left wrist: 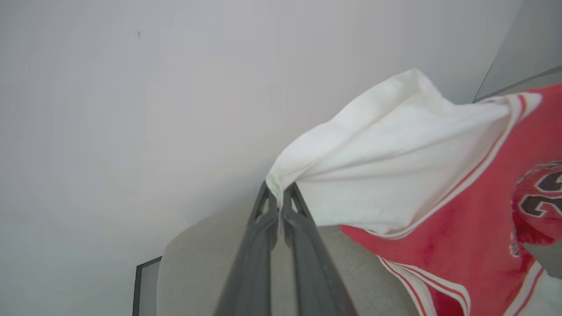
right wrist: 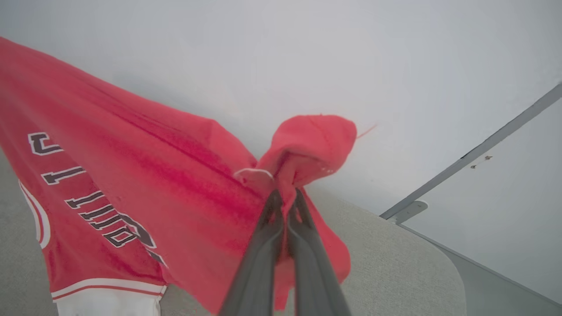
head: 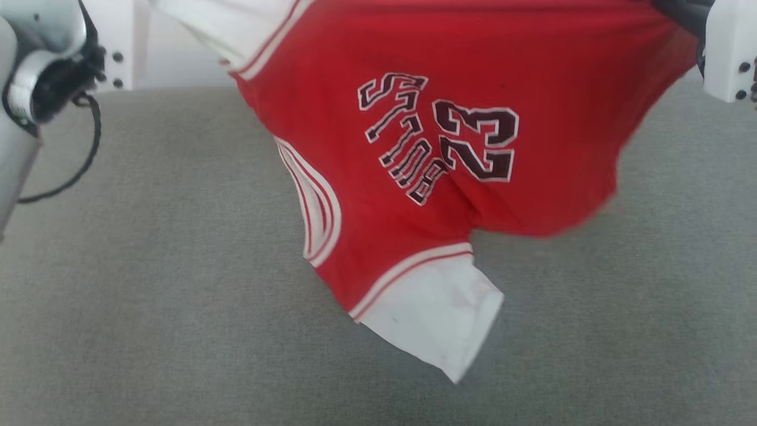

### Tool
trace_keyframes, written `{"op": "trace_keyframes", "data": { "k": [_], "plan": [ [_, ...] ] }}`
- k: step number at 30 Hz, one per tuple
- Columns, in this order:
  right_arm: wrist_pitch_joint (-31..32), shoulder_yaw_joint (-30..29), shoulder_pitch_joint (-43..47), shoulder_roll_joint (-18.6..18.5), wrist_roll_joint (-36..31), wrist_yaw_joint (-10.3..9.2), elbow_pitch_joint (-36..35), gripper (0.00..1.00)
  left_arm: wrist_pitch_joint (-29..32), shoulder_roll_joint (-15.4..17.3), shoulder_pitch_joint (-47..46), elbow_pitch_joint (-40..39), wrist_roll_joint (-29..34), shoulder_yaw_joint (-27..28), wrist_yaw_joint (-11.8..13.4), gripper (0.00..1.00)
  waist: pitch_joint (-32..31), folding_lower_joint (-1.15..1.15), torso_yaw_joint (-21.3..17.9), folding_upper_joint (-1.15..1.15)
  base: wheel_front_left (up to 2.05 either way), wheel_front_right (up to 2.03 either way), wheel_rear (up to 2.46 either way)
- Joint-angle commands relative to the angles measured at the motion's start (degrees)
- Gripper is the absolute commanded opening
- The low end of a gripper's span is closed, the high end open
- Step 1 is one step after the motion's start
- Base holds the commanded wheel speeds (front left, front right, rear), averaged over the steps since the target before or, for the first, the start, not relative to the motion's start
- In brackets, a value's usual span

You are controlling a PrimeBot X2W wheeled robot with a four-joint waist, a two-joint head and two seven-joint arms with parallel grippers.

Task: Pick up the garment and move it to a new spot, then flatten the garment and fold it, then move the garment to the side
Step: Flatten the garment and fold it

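Left pincer (left wrist: 279,198) clamped a white sleeve (left wrist: 395,166), right pincer (right wrist: 285,198) a red corner (right wrist: 309,142); I held the red jersey garment (head: 473,71) over the grey fabric counter (head: 148,307), mid-move. Lowering it taut seemed next.

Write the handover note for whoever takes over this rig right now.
Left gripper: shut on the white sleeve edge of the red jersey-style shirt with dark "BULLS 23" lettering.
Right gripper: shut on a bunched red corner.
Shirt: hanging stretched between both, lifted over the grey fabric surface.
Done: pickup.
Left: set it down at a new spot, flatten, fold, move aside.
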Motion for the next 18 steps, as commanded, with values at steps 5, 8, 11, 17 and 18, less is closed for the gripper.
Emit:
{"op": "trace_keyframes", "data": {
  "k": [5,8,11,17,18],
  "plan": [
    [-0.26,-1.66,-1.23,1.17,-2.06,-0.12,-0.17,0.0,-1.94,-0.68,-4.8,2.86,1.9,0.31,-1.08,0.0,0.02,0.0,-1.17,0.0,0.0,0.0,0.0],
    [-1.62,-2.42,-2.58,1.83,-3.5,-0.12,0.62,0.0,-5.69,-1.78,-7.88,4.91,3.65,0.22,-1.58,0.0,1.61,0.0,-1.46,0.0,0.0,0.0,0.0],
    [-4.75,-3.3,-4.83,2.81,-5.66,-0.12,2.77,0.0,-9.79,-3.22,-11.38,7.74,5.5,0.64,-1.8,0.0,4.45,0.0,-1.72,0.0,0.0,0.0,0.0],
    [-14.69,-3.06,-11.59,5.64,-10.8,-0.12,9.36,0.0,-19.79,-6.0,-20.1,14.67,10.43,1.03,-0.35,0.0,11.23,0.0,-1.84,0.0,0.0,0.0,0.0],
    [-16.57,-2.69,-12.89,6.05,-11.83,-0.12,10.54,0.0,-21.64,-6.31,-21.81,15.88,11.01,1.1,-0.09,0.0,12.41,0.0,-1.8,0.0,0.0,0.0,0.0]
  ]
}}
